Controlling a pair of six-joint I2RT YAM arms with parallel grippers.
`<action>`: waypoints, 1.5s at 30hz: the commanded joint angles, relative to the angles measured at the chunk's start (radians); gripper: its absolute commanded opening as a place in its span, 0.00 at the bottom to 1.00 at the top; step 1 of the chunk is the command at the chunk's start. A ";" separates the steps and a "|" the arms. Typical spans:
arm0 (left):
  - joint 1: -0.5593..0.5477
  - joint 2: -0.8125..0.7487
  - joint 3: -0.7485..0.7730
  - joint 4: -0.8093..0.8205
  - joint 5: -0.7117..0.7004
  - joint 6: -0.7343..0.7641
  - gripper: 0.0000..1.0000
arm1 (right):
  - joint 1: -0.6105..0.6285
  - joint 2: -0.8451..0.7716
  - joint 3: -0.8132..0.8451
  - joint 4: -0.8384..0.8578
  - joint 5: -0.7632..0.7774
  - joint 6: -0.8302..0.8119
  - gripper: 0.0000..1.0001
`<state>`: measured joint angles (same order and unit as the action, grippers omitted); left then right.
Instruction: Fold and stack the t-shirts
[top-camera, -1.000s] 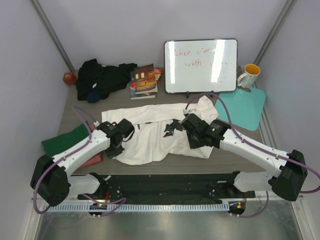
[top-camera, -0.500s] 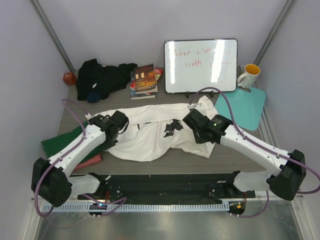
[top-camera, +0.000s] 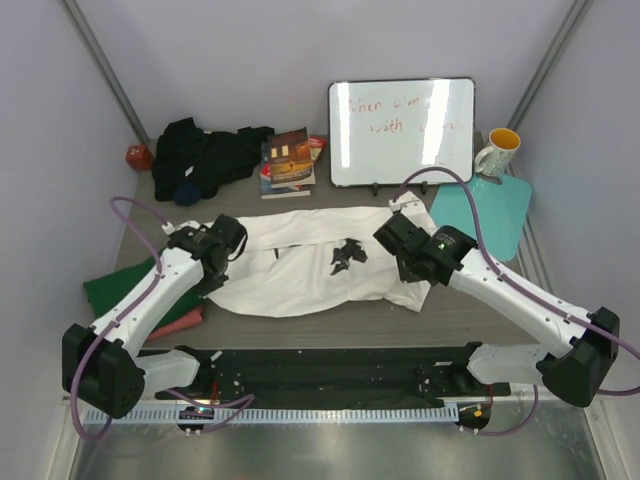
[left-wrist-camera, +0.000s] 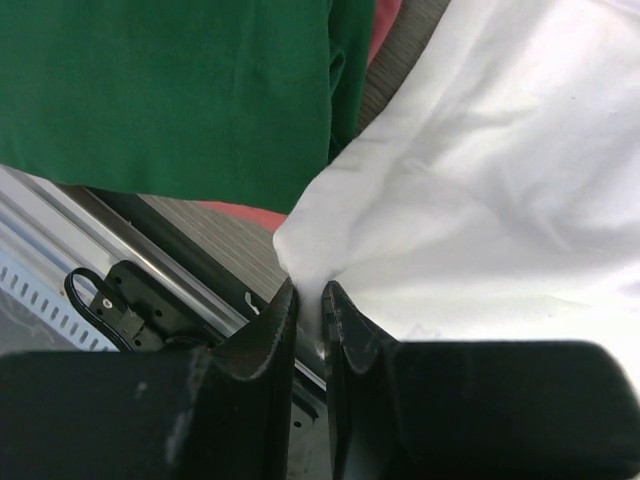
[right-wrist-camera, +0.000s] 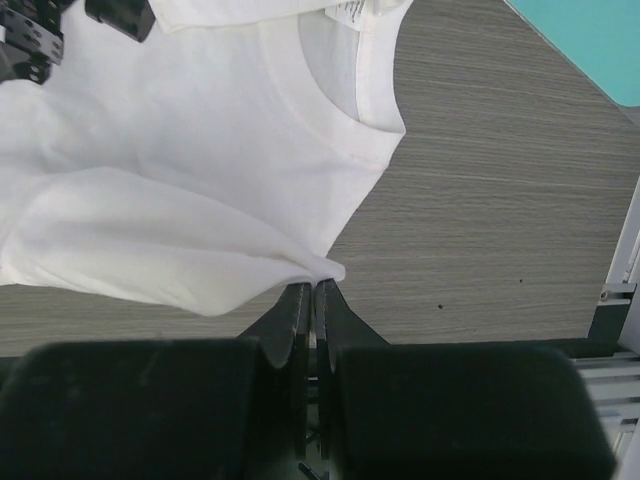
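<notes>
A white t-shirt with a small black printed mark lies spread across the middle of the table. My left gripper is shut on its left corner, and the left wrist view shows the white cloth pinched between the fingertips of the left gripper. My right gripper is shut on the shirt's right edge. In the right wrist view a fold of the white t-shirt is clamped at the tip of the right gripper, near the collar. A dark green t-shirt lies over a salmon pink one at the left.
A black t-shirt is heaped at the back left beside a reddish object. Books, a whiteboard and a mug stand along the back. A teal mat lies at the right.
Both grippers have moved away from the arm bases, drawing the white t-shirt's near edge toward the back. The shirt now covers a narrower band of the table.
</notes>
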<state>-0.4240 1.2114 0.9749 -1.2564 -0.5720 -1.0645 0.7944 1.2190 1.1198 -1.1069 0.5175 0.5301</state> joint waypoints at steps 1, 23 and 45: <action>0.007 -0.035 0.039 0.038 0.029 0.082 0.17 | -0.004 -0.042 0.095 -0.028 0.038 0.022 0.01; 0.004 0.042 0.056 0.006 0.179 0.219 0.00 | -0.004 -0.061 0.308 -0.116 0.193 0.015 0.01; 0.004 -0.003 0.159 -0.023 0.141 0.299 0.00 | -0.004 -0.093 0.167 -0.149 -0.155 0.048 0.01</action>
<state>-0.4229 1.2243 1.1027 -1.2633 -0.3946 -0.7841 0.7944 1.1927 1.3140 -1.2381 0.4297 0.5243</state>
